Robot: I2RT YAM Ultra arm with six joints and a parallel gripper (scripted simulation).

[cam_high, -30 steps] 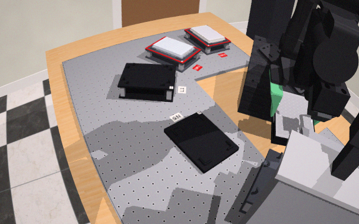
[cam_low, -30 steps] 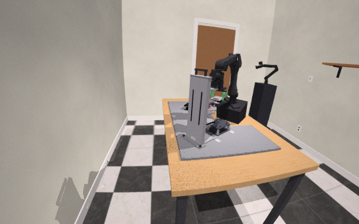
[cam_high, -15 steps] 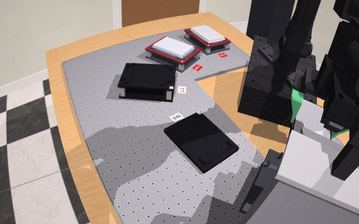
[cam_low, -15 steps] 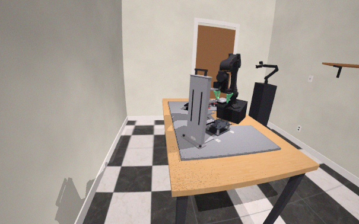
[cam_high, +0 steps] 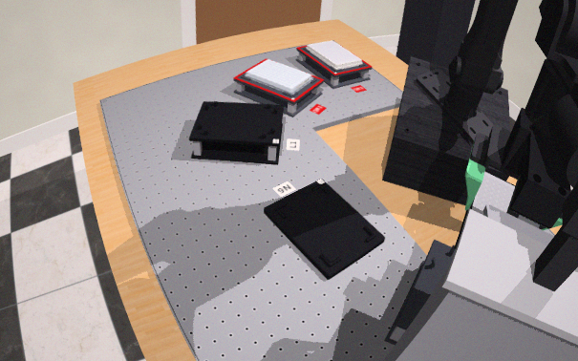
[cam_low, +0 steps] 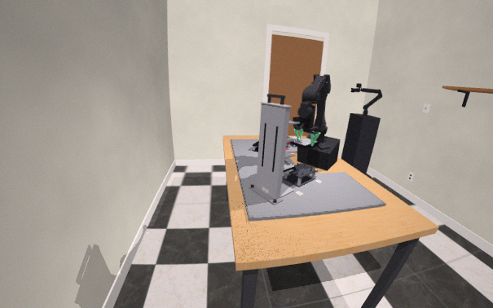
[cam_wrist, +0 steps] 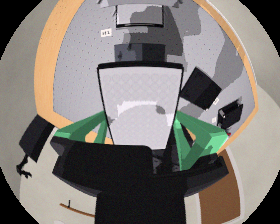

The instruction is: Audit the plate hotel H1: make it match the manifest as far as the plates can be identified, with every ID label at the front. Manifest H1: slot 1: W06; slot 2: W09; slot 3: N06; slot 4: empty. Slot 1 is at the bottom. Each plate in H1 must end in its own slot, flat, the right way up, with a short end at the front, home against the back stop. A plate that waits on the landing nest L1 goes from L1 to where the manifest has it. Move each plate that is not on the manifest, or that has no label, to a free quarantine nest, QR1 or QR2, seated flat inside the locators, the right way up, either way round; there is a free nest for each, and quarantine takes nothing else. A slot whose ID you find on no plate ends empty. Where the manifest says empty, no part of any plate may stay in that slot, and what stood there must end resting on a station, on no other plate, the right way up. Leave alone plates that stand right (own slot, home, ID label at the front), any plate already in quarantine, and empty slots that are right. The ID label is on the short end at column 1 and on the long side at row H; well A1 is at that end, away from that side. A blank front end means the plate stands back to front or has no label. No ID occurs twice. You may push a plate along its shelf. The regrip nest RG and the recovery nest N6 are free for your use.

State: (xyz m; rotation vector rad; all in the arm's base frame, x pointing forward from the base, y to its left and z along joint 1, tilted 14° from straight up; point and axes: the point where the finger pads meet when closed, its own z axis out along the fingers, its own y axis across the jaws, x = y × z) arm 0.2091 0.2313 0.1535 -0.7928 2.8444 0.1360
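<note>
top view: you get the two red-rimmed quarantine nests at 12 o'clock, each with a white plate, one (cam_high: 279, 78) nearer and one (cam_high: 334, 56) behind it.
top view, nests: the black landing nest (cam_high: 237, 125) sits by its l1 tag, and the flat black recovery nest (cam_high: 323, 228) by its n6 tag. neither carries a plate.
top view, limit: the arm fills the 3 o'clock side. only one green finger (cam_high: 473, 183) shows past it, so you cannot judge the grasp here.
exterior view: here you see the plate hotel (cam_low: 274, 151) as a tall grey tower, from its back. its slots are hidden. the gripper (cam_low: 306, 138) hangs past it, above the table (cam_low: 319, 236).
wrist view: only here is the carried plate (cam_wrist: 138, 106) plain, a pale rectangle running toward 12 o'clock. you cannot read a label on it.
claw: spread wide, near its full span, with a green finger (cam_wrist: 80, 129) at 9 o'clock and the other at 3 o'clock against the plate's long sides. it has hold of that plate.
plate position: in the claw, in the air, on no nest.
</note>
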